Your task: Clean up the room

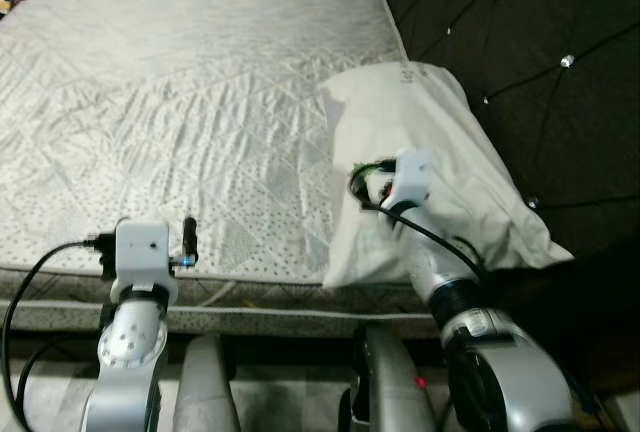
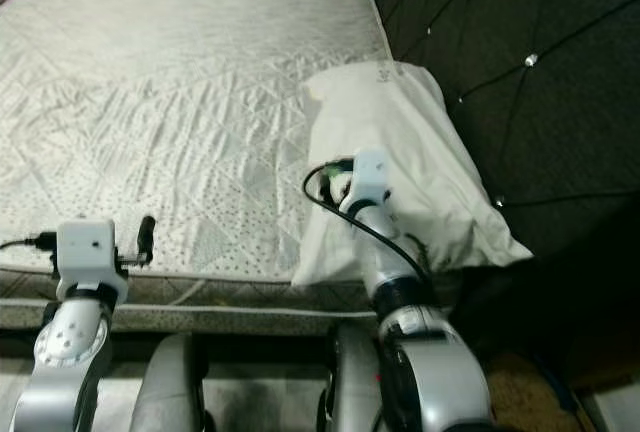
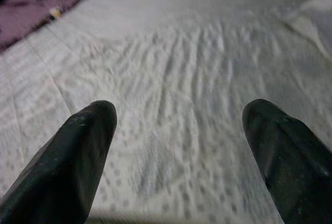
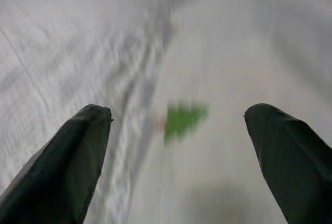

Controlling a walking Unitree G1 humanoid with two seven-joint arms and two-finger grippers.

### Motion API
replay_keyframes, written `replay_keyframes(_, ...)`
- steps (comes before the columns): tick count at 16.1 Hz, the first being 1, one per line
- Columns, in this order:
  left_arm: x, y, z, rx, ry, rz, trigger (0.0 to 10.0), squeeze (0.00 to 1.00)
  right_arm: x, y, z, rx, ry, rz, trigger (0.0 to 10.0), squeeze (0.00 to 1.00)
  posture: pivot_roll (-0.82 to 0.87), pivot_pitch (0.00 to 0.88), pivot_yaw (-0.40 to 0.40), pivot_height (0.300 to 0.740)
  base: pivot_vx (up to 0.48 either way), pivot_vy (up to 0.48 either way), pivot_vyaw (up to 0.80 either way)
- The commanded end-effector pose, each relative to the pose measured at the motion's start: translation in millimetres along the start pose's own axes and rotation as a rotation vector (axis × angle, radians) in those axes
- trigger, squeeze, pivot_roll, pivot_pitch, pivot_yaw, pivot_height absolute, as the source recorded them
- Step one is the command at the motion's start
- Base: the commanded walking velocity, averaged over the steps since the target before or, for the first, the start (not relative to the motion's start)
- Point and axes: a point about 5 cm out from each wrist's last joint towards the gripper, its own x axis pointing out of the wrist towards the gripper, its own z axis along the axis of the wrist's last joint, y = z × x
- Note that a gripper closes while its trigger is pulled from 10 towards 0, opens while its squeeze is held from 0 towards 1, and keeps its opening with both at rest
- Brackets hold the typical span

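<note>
While right end effector [image 4: 176, 146] gapes over pillow [image 1: 440, 142], left idles.

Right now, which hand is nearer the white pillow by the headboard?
The right. The right hand hovers over the white pillow, open. The left hand sits off to the pillow's left near the mattress front edge, also open.

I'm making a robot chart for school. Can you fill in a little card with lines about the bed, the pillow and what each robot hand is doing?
Bed: mattress with a white quilted cover
Pillow: white pillow lying at the bed's right side, against the dark headboard
Far corner: purple cloth
Right gripper: fingers open, over the pillow's edge
Left gripper: fingers open, above the bed's near edge, holding nothing
Tidying: pillow not yet gripped
</note>
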Motion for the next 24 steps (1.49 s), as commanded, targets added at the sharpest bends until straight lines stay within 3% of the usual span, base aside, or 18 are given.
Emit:
replay_keyframes(1,3.8,1.6,5.3,-0.009,-0.036,0.017,10.0,0.0,-7.7,-7.8,14.1,-0.03,-0.11,0.004,10.0,1.0,0.07,0.0,-0.074,0.592,0.0,0.0,0.0)
replay_keyframes(6,14.8,4.1,13.0,-0.039,-0.094,0.045,10.0,0.0,-35.0,-15.5,19.5,-0.081,-0.23,0.028,10.0,1.0,0.04,0.0,-0.061,0.592,0.0,0.0,0.0)
replay_keyframes(7,17.2,3.1,13.2,-0.044,-0.096,0.043,10.0,0.0,-36.2,-14.8,19.8,-0.08,-0.235,0.035,10.0,0.0,0.03,0.0,-0.052,0.592,0.0,0.0,0.0)
replay_keyframes(11,36.0,-4.6,23.5,-0.069,-0.146,0.006,10.0,0.0,-30.1,4.1,44.3,-0.066,-0.332,0.069,10.0,0.0,-0.01,0.0,-0.016,0.616,0.0,0.0,0.0)
replay_keyframes(17,41.2,-4.3,20.7,-0.113,-0.149,0.029,10.0,0.0,-28.9,-0.6,52.0,-0.095,-0.339,0.038,10.0,0.0,-0.03,0.0,-0.026,0.685,0.0,0.0,0.0)
replay_keyframes(23,32.7,-9.3,7.8,-0.133,-0.104,0.044,10.0,0.0,-30.4,-9.8,32.3,-0.103,-0.264,-0.011,10.0,0.0,0.0,0.0,-0.09,0.74,0.0,0.0,0.0)
replay_keyframes(24,34.4,-12.9,4.1,-0.137,-0.093,0.021,10.0,0.0,-31.5,-13.6,18.4,-0.078,-0.215,-0.045,10.0,0.0,0.01,0.0,-0.095,0.74,0.0,0.0,0.0)
